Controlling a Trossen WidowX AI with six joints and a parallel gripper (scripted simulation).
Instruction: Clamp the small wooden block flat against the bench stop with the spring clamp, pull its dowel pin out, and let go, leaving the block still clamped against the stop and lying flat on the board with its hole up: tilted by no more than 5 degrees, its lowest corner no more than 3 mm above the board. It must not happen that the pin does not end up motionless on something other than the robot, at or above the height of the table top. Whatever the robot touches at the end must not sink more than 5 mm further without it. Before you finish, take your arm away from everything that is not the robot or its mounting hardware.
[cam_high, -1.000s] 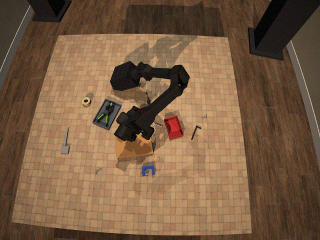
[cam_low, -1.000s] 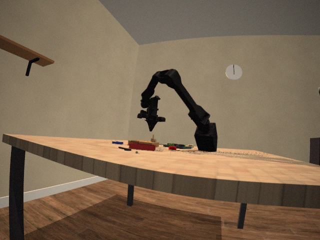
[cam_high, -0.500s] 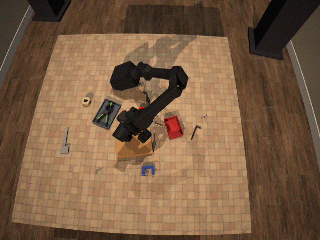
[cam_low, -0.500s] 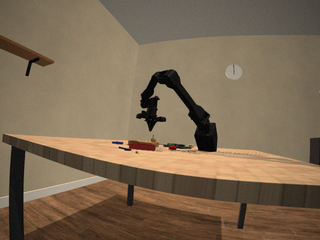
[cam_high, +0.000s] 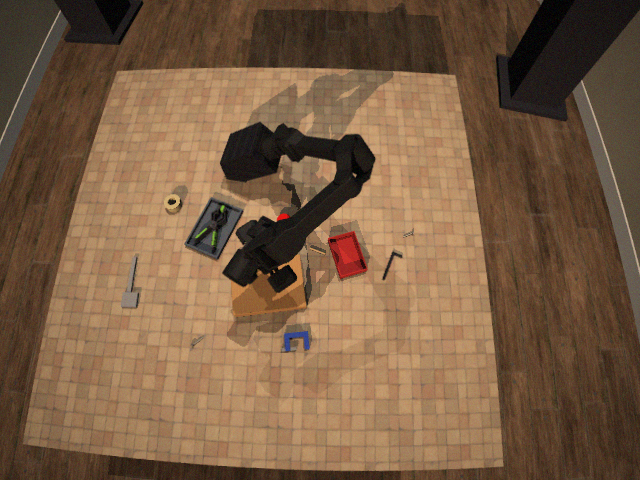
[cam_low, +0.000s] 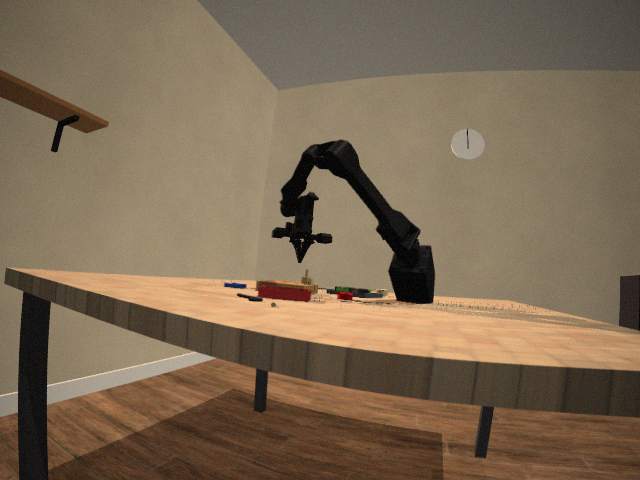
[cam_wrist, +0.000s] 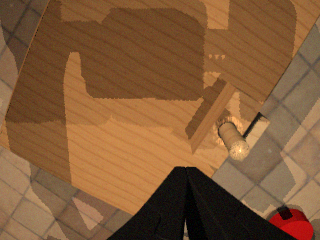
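My gripper (cam_low: 301, 256) is shut and empty, hanging well above the wooden board (cam_high: 268, 297). In the wrist view the closed fingertips (cam_wrist: 186, 174) point down over the board's edge (cam_wrist: 134, 94). The bench stop (cam_wrist: 210, 114) is a short raised strip near that edge. The small wooden block with its dowel pin (cam_wrist: 234, 140) standing up sits right beside the stop; it also shows in the side view (cam_low: 306, 276). The green-handled spring clamp (cam_high: 212, 227) lies in a grey tray (cam_high: 219, 230) left of the board, apart from the block. My arm hides the block in the overhead view.
A red bin (cam_high: 347, 254) sits right of the board, a blue bracket (cam_high: 296, 341) in front of it. A tape roll (cam_high: 172, 202), a scraper (cam_high: 131, 289), a hex key (cam_high: 388, 266) and loose screws (cam_high: 408, 233) lie around. A red object (cam_high: 282, 217) is near my arm.
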